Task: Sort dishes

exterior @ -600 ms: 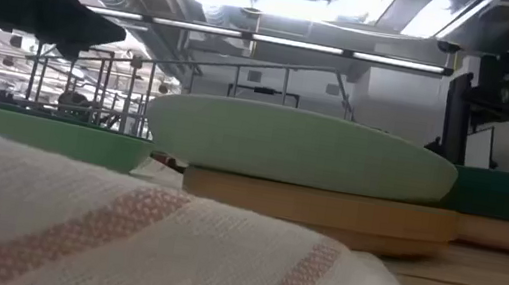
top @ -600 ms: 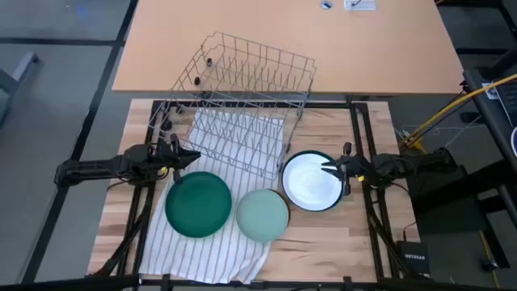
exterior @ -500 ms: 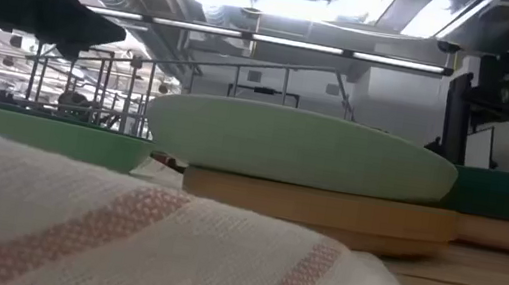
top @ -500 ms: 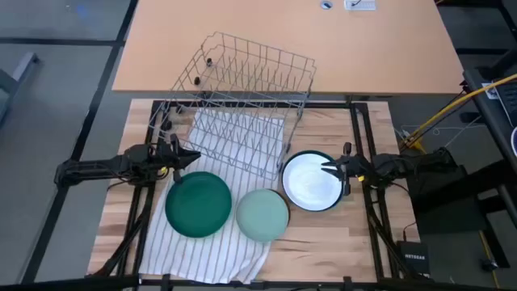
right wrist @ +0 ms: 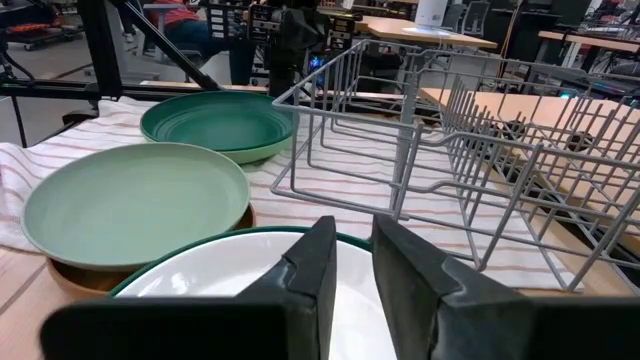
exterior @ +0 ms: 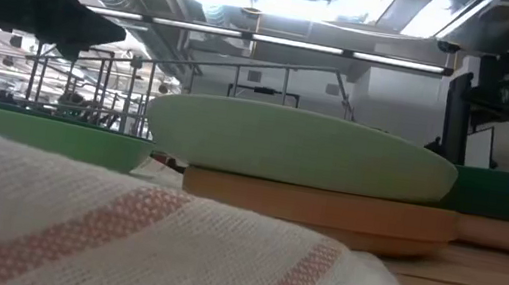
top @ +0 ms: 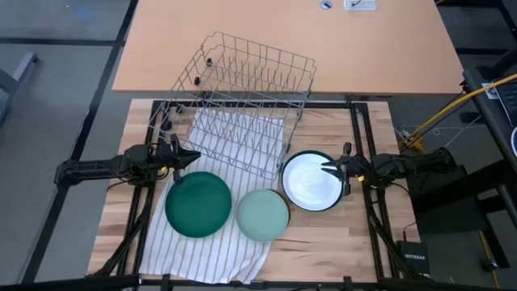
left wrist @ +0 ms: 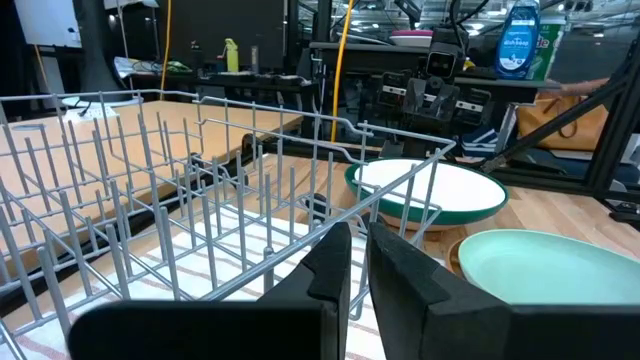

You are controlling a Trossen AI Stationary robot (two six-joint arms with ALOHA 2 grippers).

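A dark green plate (top: 198,204) lies on the white striped cloth (top: 202,250). A light green plate (top: 262,214) lies to its right, resting on a brown plate (exterior: 320,213). A white plate with a dark rim (top: 309,181) lies farther right; it also shows in the left wrist view (left wrist: 440,190). My left gripper (top: 194,155) is shut and hangs above the cloth, just past the dark green plate's far edge. My right gripper (top: 325,168) is part open and hangs over the white plate's right part (right wrist: 200,290). Neither touches anything.
A grey wire rack (top: 246,105) lies tilted at the table's far middle, its near end on the cloth. Bare wood (top: 339,242) shows at the near right. A second wooden table top (top: 283,32) lies beyond.
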